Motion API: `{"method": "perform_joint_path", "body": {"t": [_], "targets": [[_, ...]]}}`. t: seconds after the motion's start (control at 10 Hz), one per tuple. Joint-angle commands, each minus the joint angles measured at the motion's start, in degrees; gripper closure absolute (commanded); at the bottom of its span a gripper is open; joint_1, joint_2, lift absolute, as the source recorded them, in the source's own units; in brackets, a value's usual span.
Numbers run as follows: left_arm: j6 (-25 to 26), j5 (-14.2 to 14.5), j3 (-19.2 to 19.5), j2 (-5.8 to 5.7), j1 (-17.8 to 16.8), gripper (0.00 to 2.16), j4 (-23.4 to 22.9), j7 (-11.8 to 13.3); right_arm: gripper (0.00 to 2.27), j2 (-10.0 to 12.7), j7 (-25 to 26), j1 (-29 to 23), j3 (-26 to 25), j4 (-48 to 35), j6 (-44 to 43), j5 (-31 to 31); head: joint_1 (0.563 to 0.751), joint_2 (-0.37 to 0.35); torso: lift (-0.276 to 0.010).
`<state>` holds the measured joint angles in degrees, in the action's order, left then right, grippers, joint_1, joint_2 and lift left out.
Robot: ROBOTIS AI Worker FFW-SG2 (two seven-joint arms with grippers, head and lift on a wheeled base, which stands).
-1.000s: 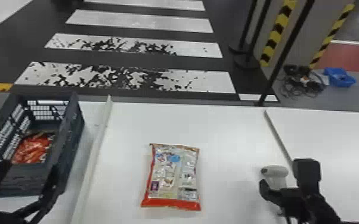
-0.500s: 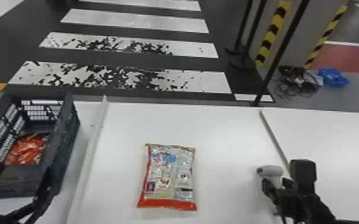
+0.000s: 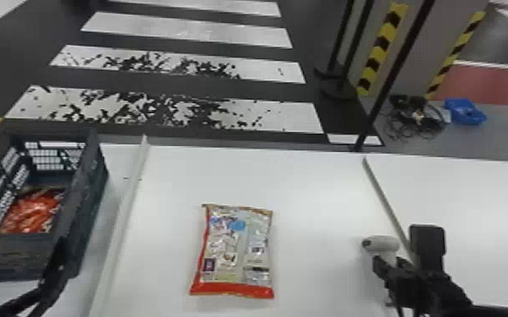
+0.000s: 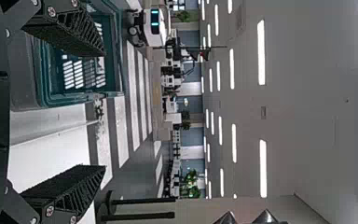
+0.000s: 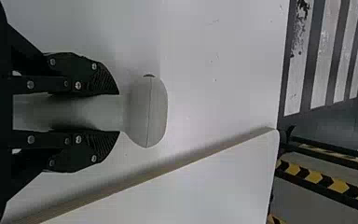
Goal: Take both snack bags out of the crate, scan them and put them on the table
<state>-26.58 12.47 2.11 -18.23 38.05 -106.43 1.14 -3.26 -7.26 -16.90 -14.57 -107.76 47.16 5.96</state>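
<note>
In the head view my left gripper (image 3: pixel 21 291) is over the near end of the dark crate (image 3: pixel 84 202). A red snack bag (image 3: pixel 33 213) lies inside the crate. Another snack bag (image 3: pixel 238 248), silver and red, lies flat on the white table. My right gripper (image 3: pixel 386 269) is at the right, closed around the handle of a white scanner (image 3: pixel 386 243). The left wrist view has my left gripper (image 4: pixel 103 109) with its fingers wide apart and nothing between them, the crate (image 4: pixel 81 100) beyond. In the right wrist view my right gripper (image 5: pixel 112 112) grips the scanner (image 5: pixel 149 112).
A raised white strip (image 3: pixel 124 210) runs along the table between the crate and the silver bag. A second divider (image 3: pixel 386 198) crosses the tabletop at the right, near the scanner. A thin black post (image 3: pixel 392 76) stands behind the table's far edge.
My left gripper has stayed still over the crate's near end. The head view has turned a little, so the whole scene sits slightly further left. My right gripper keeps its hold on the scanner.
</note>
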Motion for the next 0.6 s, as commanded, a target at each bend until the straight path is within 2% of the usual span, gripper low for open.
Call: {"method": "perform_joint_path", "body": {"t": [0.0,0.3,0.5], "targets": [[0.0,-0.1,0.0,0.04,-0.1,0.15,0.0,0.0,2.26,0.4,0.1,-0.5,0.0,-2.7,0.1,-1.7,0.695,-0.143,-0.092],[0.0,-0.1,0.2,0.21,0.0,0.15,0.0,0.0,2.26,1.0,-0.1,-1.6,1.9,-9.2,4.3,-3.4,0.695,-0.115,-0.092],[0.0,-0.1,0.1,0.30,-0.1,0.15,0.0,0.0,2.26,1.7,-0.4,-3.1,5.4,-13.5,7.1,-3.6,0.695,-0.083,-0.092]]}}
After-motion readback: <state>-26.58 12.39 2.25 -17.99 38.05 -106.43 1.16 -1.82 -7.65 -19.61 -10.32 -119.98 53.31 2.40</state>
